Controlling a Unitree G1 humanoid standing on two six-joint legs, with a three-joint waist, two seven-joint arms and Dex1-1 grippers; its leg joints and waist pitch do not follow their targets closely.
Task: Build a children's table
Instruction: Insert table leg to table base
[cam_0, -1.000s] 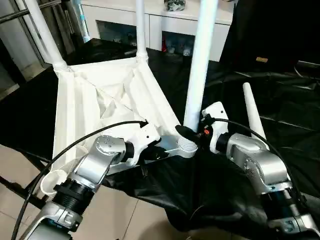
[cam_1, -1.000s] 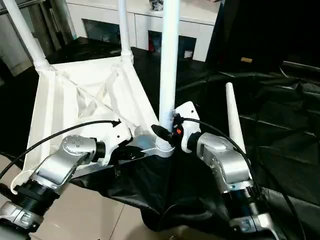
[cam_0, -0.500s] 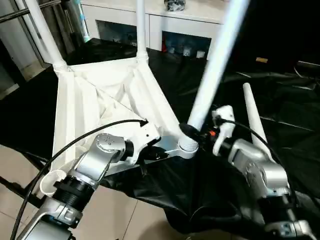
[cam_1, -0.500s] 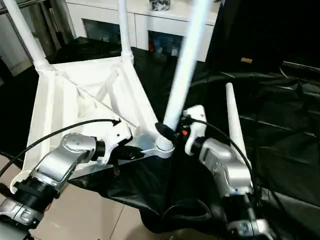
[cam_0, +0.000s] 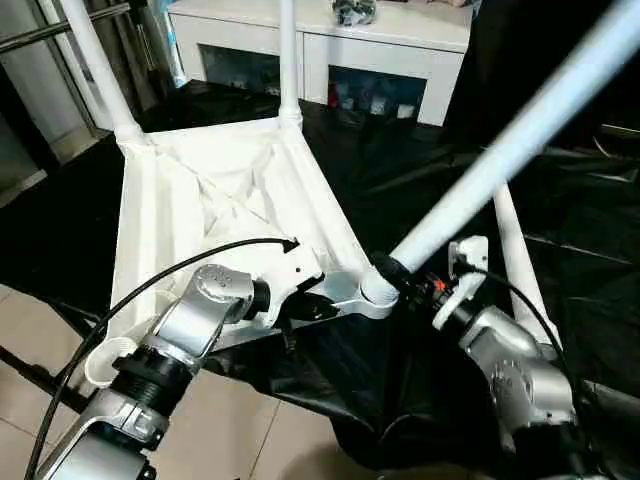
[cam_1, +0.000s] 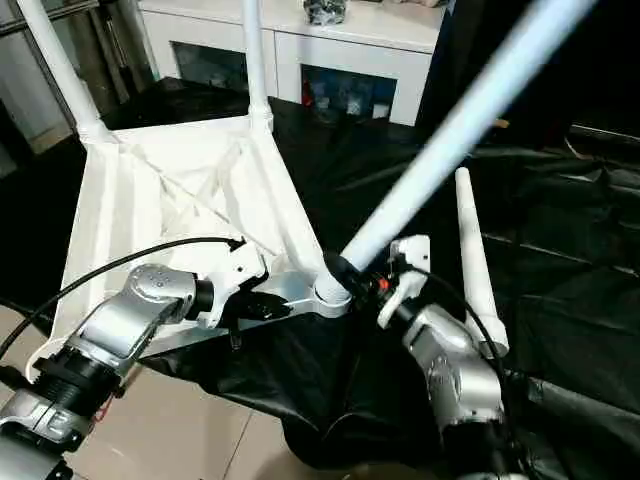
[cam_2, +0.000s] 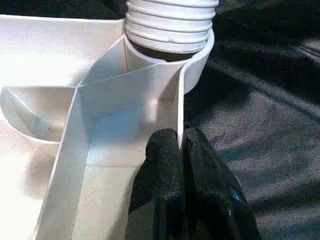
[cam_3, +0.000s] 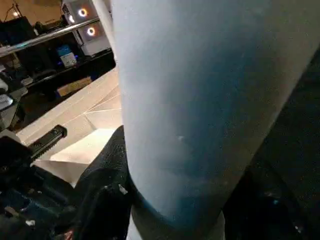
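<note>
Right gripper, its two black fingers closed around the threaded base of a white leg, is the working tool; that leg leans steeply away from upright, its base at the near corner socket directly beside the fingers. Just across the socket we see the left gripper, its fingers pinched together on the thin side wall of the tabletop, which lies with its ribbed underside upward on the black cloth. Beyond the left gripper, at the tabletop's far corners, two legs already stand upright: one far leg and another far leg. On the outer side of the right gripper a spare leg lies loose on the cloth. We judge the step in hand to be seating the third leg. To do it well, we would bring the leg back in line with the socket's axis before turning, since a tilted thread may cross or jam; we would keep the left grip firm so that the tabletop cannot rotate or slide on the cloth.
</note>
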